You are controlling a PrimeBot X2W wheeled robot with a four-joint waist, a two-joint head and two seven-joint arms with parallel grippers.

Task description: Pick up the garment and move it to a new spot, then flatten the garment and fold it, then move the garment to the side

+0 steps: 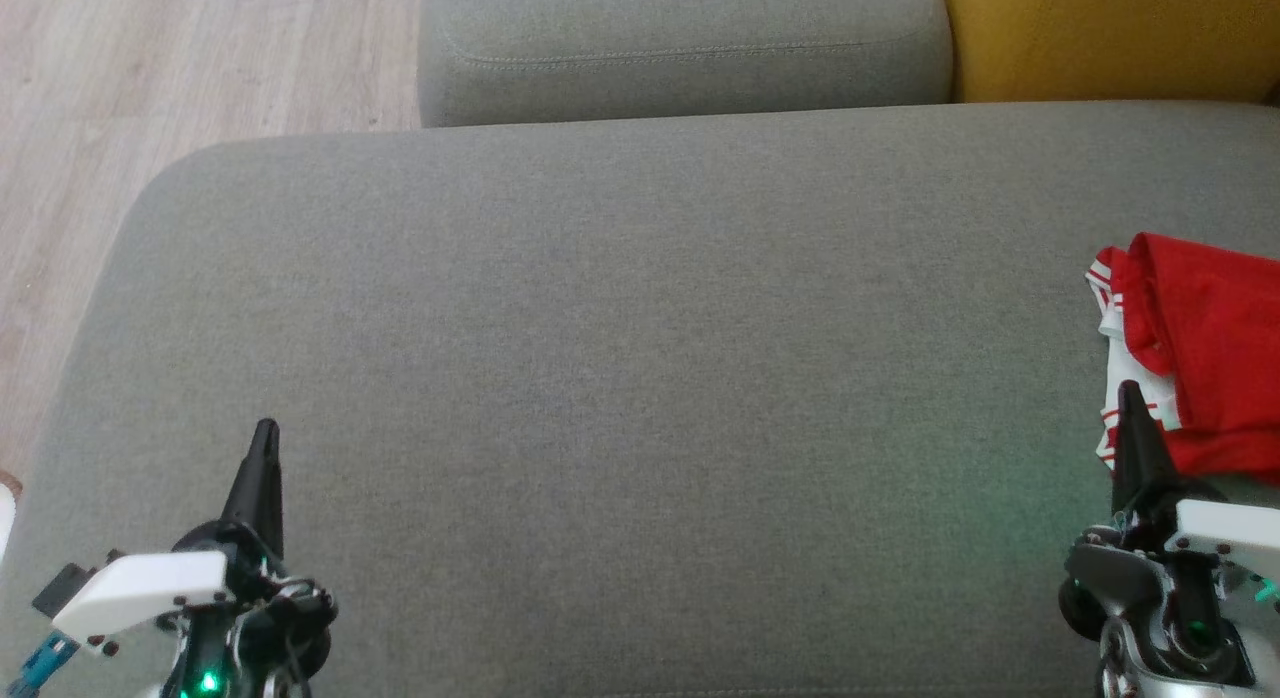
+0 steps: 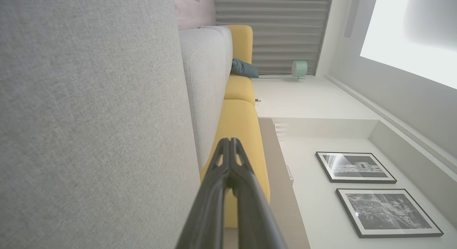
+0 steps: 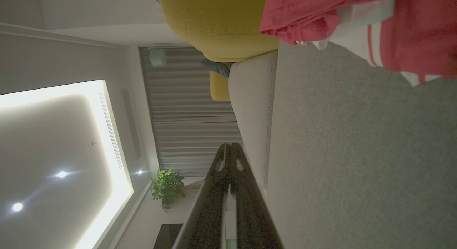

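Note:
The garment [image 1: 1205,348] is a red piece with white, red-striped trim, lying folded at the right edge of the grey sofa seat [image 1: 620,358]. In the right wrist view the garment [image 3: 357,24] lies at the top right, apart from the fingers. My right gripper [image 1: 1130,390] is shut and empty, its tips just in front of the garment's white hem. My left gripper [image 1: 266,428] is shut and empty at the lower left, over bare seat. Both wrist views show the fingers pressed together: left gripper [image 2: 229,140], right gripper [image 3: 229,145].
A grey back cushion [image 1: 680,48] stands behind the seat, with a yellow cushion [image 1: 1120,33] to its right. Wooden floor [image 1: 150,88] lies off the seat's left edge. The seat's wide middle is bare fabric.

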